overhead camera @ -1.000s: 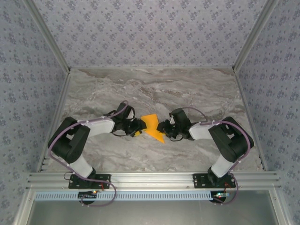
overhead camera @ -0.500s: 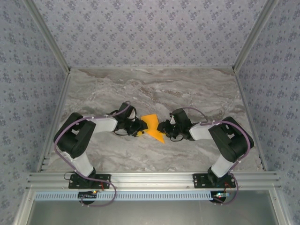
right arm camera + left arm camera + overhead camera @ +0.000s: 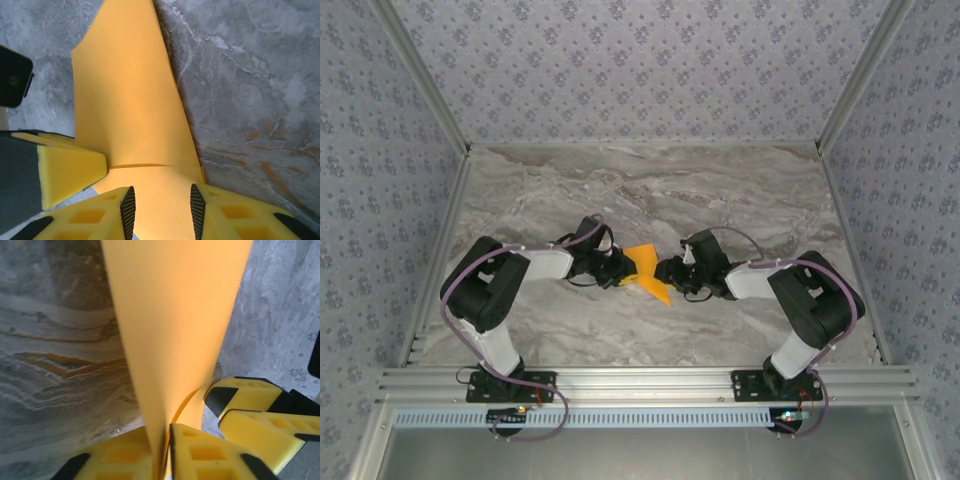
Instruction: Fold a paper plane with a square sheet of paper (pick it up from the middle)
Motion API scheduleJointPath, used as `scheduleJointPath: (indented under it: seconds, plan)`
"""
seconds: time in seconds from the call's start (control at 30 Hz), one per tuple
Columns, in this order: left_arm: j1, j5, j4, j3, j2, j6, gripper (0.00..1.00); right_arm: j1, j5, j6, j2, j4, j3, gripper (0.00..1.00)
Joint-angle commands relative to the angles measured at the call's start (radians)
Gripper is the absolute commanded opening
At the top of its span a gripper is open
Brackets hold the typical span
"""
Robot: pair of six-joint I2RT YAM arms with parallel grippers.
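While left claw (image 3: 161, 446) pinches paper plane (image 3: 175, 330), its top cropped

The left arm's elbow swings in toward the middle. The left gripper (image 3: 622, 271) slides farther right over the folded orange paper (image 3: 649, 272), covering more of its left edge, and its jaws go from loosely apart to pinched on the sheet. The right gripper (image 3: 162, 204) spreads slightly wider.
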Motion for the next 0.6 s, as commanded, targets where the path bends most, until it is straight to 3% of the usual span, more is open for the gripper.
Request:
scheduleJointPath:
  seconds: [0.0,0.1,0.23,0.3,0.57]
  plan:
    - [-0.006,0.021,0.011,0.029,-0.005,0.004,0.11,0.014,0.114,-0.185,-0.04,-0.173,0.028,0.43]
    - [-0.006,0.014,-0.016,0.034,-0.013,0.002,0.08,0.088,0.236,-0.334,-0.092,-0.247,0.064,0.52]
    - [-0.008,0.008,-0.044,0.044,-0.022,0.001,0.07,0.253,0.578,-0.54,-0.137,-0.262,0.06,0.56]
    - [-0.01,0.005,-0.06,0.051,-0.025,0.001,0.07,0.3,0.688,-0.58,-0.14,-0.248,0.051,0.57]
    - [-0.016,0.002,-0.085,0.065,-0.038,-0.009,0.07,0.462,0.846,-0.847,-0.095,-0.12,0.032,0.56]
